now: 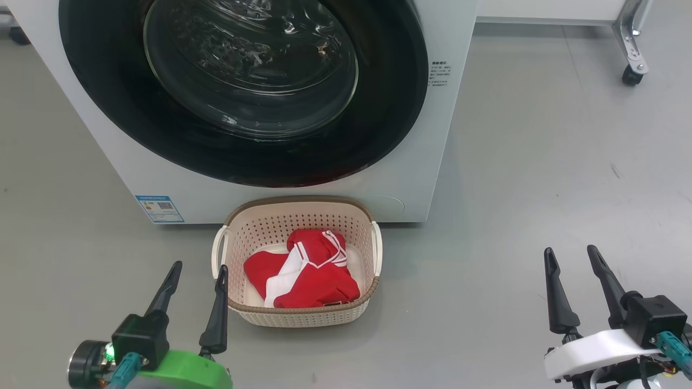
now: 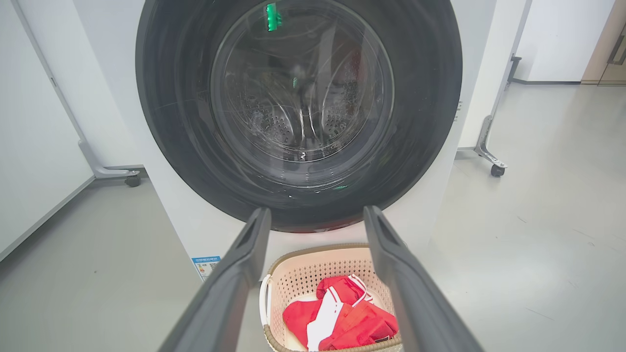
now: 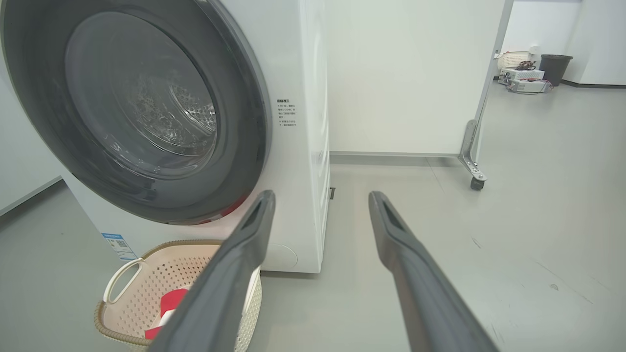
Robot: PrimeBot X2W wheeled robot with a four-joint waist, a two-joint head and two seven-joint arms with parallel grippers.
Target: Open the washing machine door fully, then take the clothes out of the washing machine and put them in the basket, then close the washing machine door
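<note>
The washing machine [image 1: 438, 140] stands on the floor with its round black door [image 1: 243, 92] shut flat against its front; through the glass the steel drum [image 2: 303, 107] looks bare. On the floor in front sits the cream basket [image 1: 300, 216] holding the red clothes [image 1: 303, 270] with white trim. My left gripper [image 1: 200, 270] hovers open just left of the basket, nothing between its fingers. My right gripper [image 1: 572, 255] is open over bare floor, well right of the basket. The basket [image 2: 313, 269], clothes [image 2: 342, 313] and door [image 3: 137, 112] also appear from the wrists.
A white wheeled partition stands behind the machine, one castor [image 1: 630, 75] at the far right. Another castor foot [image 2: 132, 180] sits left of the machine. A dark bin [image 3: 555, 68] and boxes stand far off. Grey floor [image 1: 540, 189] stretches to the right.
</note>
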